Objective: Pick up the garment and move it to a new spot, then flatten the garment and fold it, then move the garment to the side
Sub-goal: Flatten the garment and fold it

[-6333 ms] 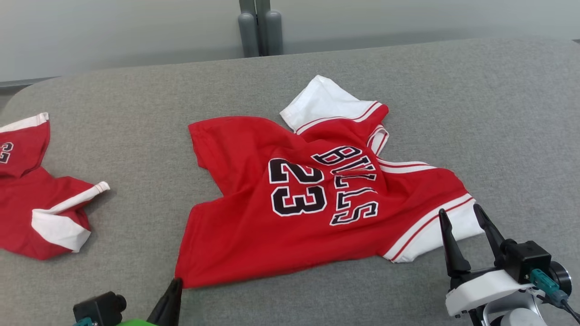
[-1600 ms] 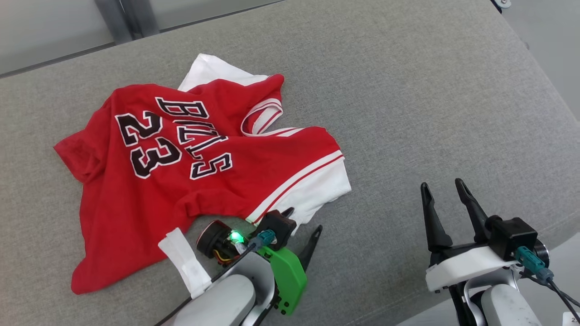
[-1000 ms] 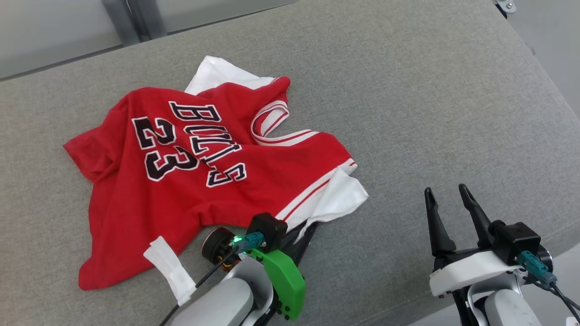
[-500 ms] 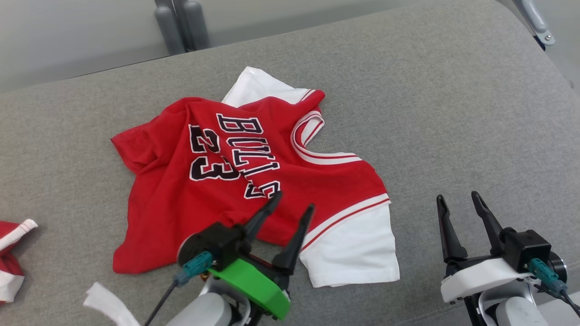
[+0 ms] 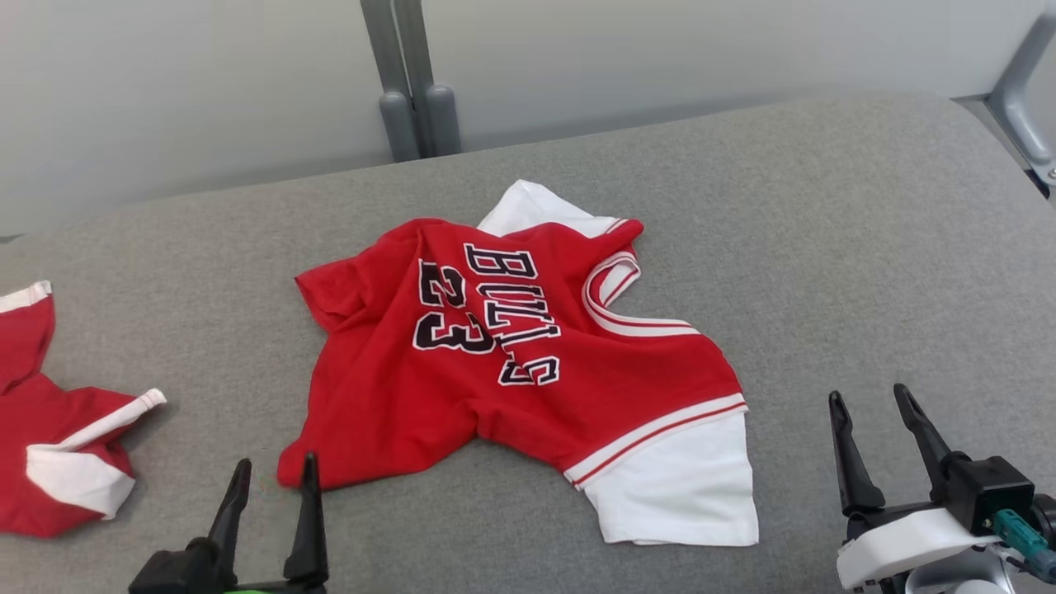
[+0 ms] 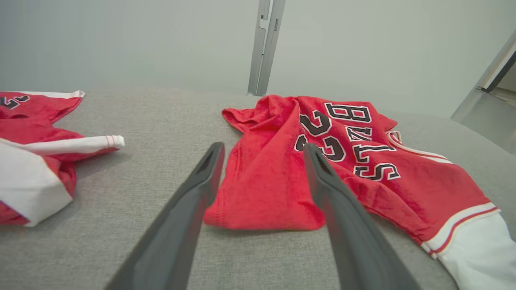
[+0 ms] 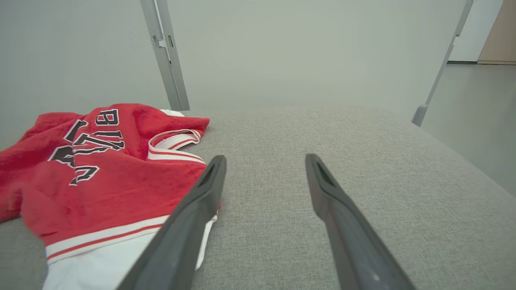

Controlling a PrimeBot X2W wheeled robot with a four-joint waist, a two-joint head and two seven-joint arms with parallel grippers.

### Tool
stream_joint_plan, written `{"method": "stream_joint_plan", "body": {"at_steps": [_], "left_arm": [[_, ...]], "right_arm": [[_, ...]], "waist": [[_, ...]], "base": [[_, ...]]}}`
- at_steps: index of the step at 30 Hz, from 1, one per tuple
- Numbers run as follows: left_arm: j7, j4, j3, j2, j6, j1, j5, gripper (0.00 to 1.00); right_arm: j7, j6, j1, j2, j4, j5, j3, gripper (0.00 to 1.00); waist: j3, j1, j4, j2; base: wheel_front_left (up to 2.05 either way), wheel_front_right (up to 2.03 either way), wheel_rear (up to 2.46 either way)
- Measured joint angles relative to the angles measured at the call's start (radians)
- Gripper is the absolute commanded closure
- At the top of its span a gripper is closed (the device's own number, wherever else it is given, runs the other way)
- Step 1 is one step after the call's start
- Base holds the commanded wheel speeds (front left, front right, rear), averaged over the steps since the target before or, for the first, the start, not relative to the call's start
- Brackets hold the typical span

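The garment (image 5: 503,363) is a red jersey with white sleeves and black "BULLS 23" lettering, lying rumpled in the middle of the grey table (image 5: 866,247). One white sleeve (image 5: 676,487) lies spread flat toward me. My left gripper (image 5: 276,470) stands open just in front of the jersey's lower left hem corner, nothing between its fingers; in the left wrist view that hem (image 6: 262,201) lies just past the fingertips. My right gripper (image 5: 870,400) is open to the right of the garment (image 7: 100,169), over bare table.
A second red and white garment (image 5: 58,437) lies crumpled at the table's left edge, also at left in the left wrist view (image 6: 36,141). A grey post (image 5: 412,91) stands behind the table. The table's right edge (image 7: 463,161) drops off to the floor.
My left gripper let go of the white sleeve, opened, and drew back left to the hem corner. The sleeve now lies flat. The head camera has swung left and up.
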Motion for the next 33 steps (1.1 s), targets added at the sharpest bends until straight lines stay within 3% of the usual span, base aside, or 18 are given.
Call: {"method": "stream_joint_plan", "body": {"at_steps": [7,15,33], "left_arm": [[0.000,0.064,0.168,-0.074,-0.112,0.062,0.091,0.00],[0.000,0.104,0.243,-0.129,-0.201,0.069,0.160,0.00],[0.000,0.130,0.262,-0.158,-0.224,0.066,0.205,0.00]], "right_arm": [[0.000,0.000,0.012,0.007,0.013,0.001,0.026,0.00],[0.000,0.000,0.013,0.019,0.044,0.002,0.053,0.00],[0.000,0.000,0.017,0.026,0.057,0.003,0.072,0.00]], "waist": [[-0.052,0.0000,0.067,0.0000],[-0.090,0.0000,0.111,0.0000],[-0.080,0.0000,0.089,0.0000]], "base": [[0.00,0.00,0.00],[0.00,0.00,0.00],[0.00,0.00,0.00]]}}
